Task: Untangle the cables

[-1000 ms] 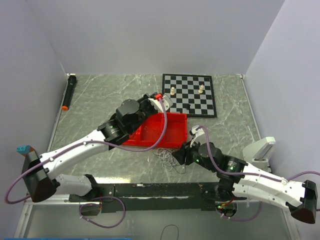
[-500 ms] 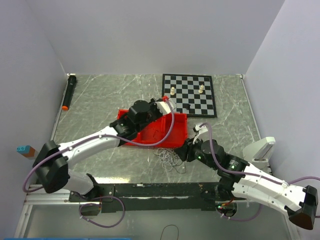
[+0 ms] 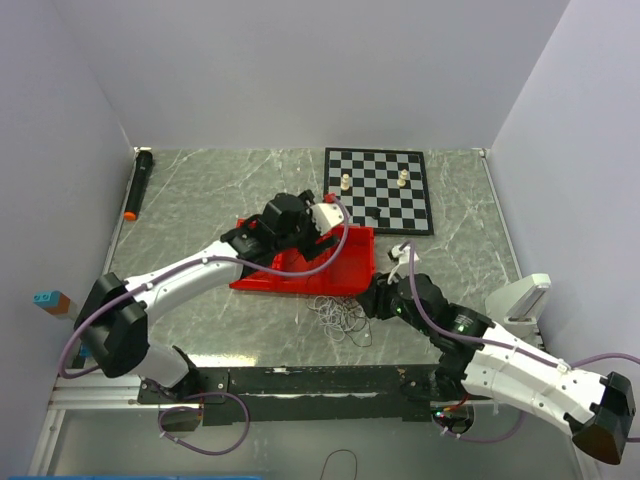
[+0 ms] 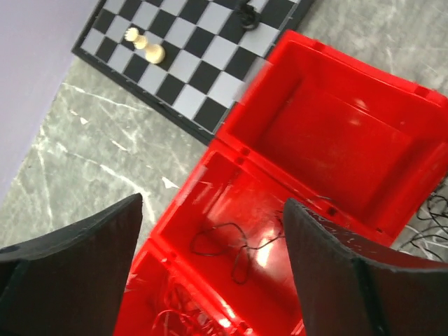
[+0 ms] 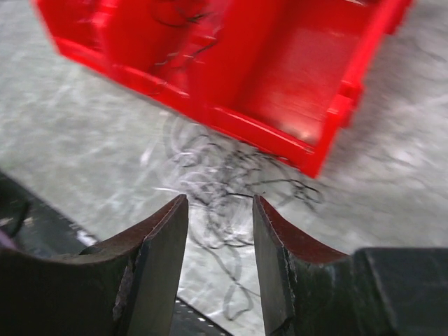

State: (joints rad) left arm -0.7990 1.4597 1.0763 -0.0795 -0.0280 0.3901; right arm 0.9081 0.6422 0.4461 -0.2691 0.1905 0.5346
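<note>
The left claw [image 4: 213, 203] hung spread wide and empty over the bin [image 4: 350, 66]. Straight below it, in the middle compartment, lay one loose black wire [image 4: 231, 252]. A finer bunch [image 4: 175, 318] showed in the compartment nearer its wrist, and the big compartment ahead of it looked bare. Wide jaws over a strand lying alone suggested that the bin served as the place for freed cables, but whether this claw was there to drop or to pick could not be told.

The right claw [image 5: 220, 201] stood half spread, gripping nothing, tilted down at the tangle [image 5: 224, 168]. That heap of black and white loops lay on the worktop [image 3: 200, 200] just ahead of its tips, between the claw and the bin's near wall. Jaws set that narrow probably suited pinching a single fine loop out of the heap.

The worktop was grey-green stone veined in white. A black marker [image 3: 138, 185] lay far out to the left claw's left, and a chessboard [image 3: 380, 190] with two pale pawns [image 4: 143, 45] lay just beyond the bin. Plain pale walls [image 3: 300, 70] closed the space on three sides.
</note>
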